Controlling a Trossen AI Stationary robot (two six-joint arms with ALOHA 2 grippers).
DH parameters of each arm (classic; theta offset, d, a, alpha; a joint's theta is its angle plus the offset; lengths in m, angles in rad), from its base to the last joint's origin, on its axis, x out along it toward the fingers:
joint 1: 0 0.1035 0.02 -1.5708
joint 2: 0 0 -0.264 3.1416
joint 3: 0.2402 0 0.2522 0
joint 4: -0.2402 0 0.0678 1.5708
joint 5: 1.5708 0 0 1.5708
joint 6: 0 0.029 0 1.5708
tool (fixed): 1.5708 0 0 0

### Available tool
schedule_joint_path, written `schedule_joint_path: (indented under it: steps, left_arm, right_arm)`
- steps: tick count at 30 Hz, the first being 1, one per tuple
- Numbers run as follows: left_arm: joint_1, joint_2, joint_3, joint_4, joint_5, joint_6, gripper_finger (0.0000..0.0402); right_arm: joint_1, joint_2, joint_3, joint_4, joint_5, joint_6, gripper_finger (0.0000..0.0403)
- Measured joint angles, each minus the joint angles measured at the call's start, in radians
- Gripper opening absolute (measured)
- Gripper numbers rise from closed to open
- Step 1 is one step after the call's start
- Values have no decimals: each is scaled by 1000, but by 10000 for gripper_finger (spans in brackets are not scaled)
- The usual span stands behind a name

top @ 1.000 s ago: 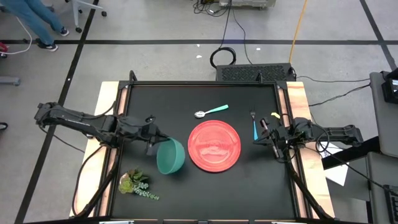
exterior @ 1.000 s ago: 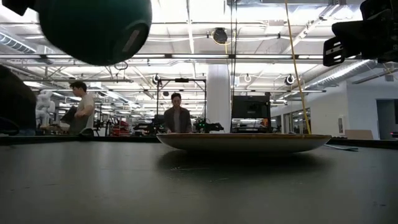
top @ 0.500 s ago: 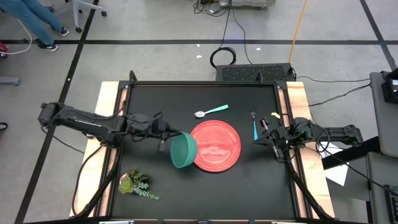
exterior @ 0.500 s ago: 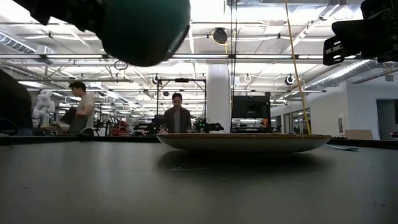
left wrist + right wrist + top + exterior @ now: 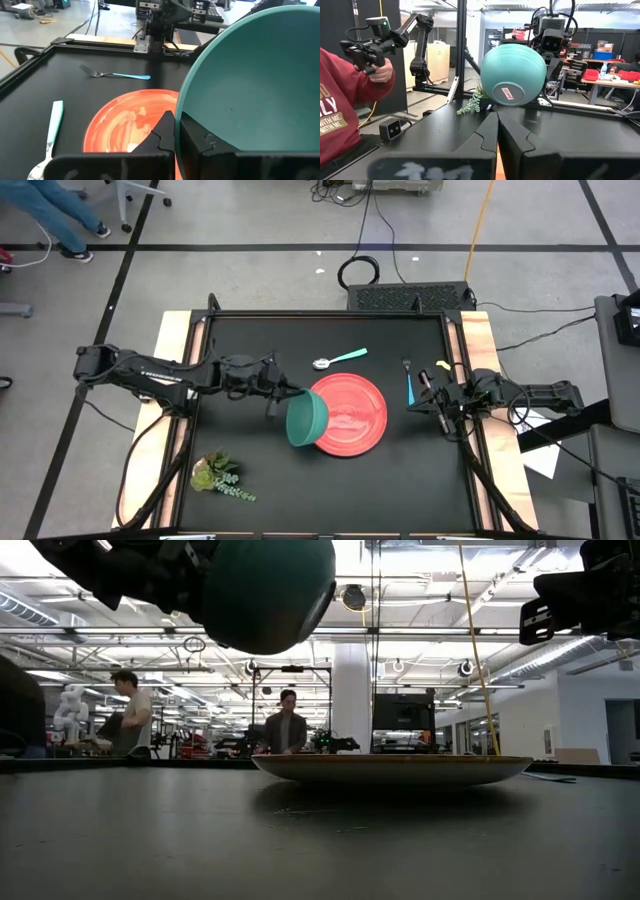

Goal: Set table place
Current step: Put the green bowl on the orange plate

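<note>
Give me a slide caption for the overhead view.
Left gripper carries teal bowl over red plate's edge; right gripper waits.

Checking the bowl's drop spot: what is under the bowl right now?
The bowl, held tilted in the air by the left gripper, hangs over the plate's left edge and the bare table beside it. It covers that bit of the rim.

You have the bowl (image 5: 307,420) pinched at its rim between the left gripper's (image 5: 278,393) fingers, tilted above the near edge of the plate (image 5: 348,413), with spoon (image 5: 338,359) and fork (image 5: 408,380) lying on the table (image 5: 300,480) beyond.
</note>
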Motion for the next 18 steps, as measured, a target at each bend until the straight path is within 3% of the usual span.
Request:
schedule_joint_path:
  steps: [10,18]
  left_arm:
    - [32,1,30,-5,2,-52,6]
    - [93,46,236,-301,31,-41,5]
  right_arm:
    - [0,0,0,0,0,0,0]
    - [0,0,0,0,0,0,0]
